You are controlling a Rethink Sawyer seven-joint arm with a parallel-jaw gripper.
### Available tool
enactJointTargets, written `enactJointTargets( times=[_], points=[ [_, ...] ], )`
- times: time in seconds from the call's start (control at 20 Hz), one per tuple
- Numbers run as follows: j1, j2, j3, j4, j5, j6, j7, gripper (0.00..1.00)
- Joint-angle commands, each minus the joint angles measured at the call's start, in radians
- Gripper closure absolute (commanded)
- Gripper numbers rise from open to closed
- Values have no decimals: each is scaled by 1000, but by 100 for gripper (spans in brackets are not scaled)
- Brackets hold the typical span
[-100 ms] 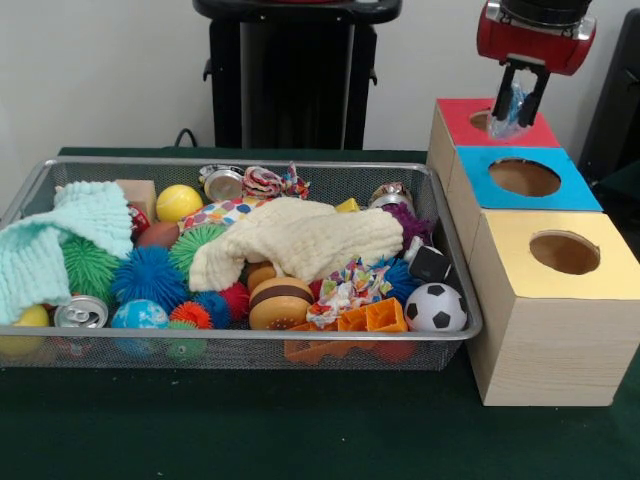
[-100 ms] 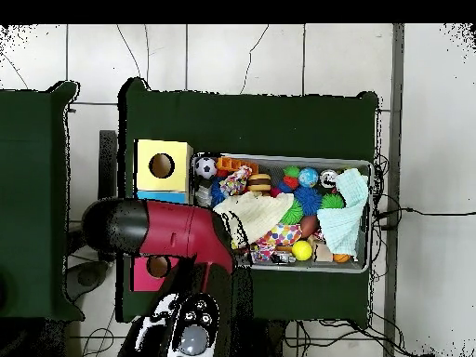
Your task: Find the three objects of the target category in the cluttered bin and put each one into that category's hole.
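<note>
My gripper (image 1: 519, 102) hangs at the far right, just above the blue-topped box. Its black fingers (image 1: 541, 92) are shut on a crumpled, clear bluish plastic piece (image 1: 509, 112). Behind that box stands a red-topped box and in front of it a yellow-topped box (image 1: 510, 245), each with its own hole. In the overhead view the red arm (image 2: 177, 232) covers the gripper and most of the blue box. Only the yellow box (image 2: 142, 153), a strip of the blue box and part of the red box (image 2: 141, 275) show there.
The wire mesh bin (image 1: 240, 348) left of the boxes is crammed. It holds a cream cloth (image 1: 300, 240), a mint cloth (image 1: 50, 240), spiky balls (image 1: 150, 275), a soccer ball (image 1: 435, 307), a toy burger (image 1: 280, 303), a can (image 1: 82, 313) and a yellow ball (image 1: 178, 202).
</note>
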Motion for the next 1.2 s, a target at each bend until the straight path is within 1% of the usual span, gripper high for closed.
enactJointTargets(
  times=[0.05, 0.3, 0.35, 0.9, 1.2],
  points=[
    [1, 68, 0, -46, 21, -64, 272, 100],
    [-2, 89, 0, -68, 23, -64, 268, 100],
    [2, 101, -3, -75, 21, -79, 273, 100],
    [21, 127, -20, -96, 36, -112, 291, 100],
    [57, 161, -28, -114, 64, -143, 332, 100]
  ],
)
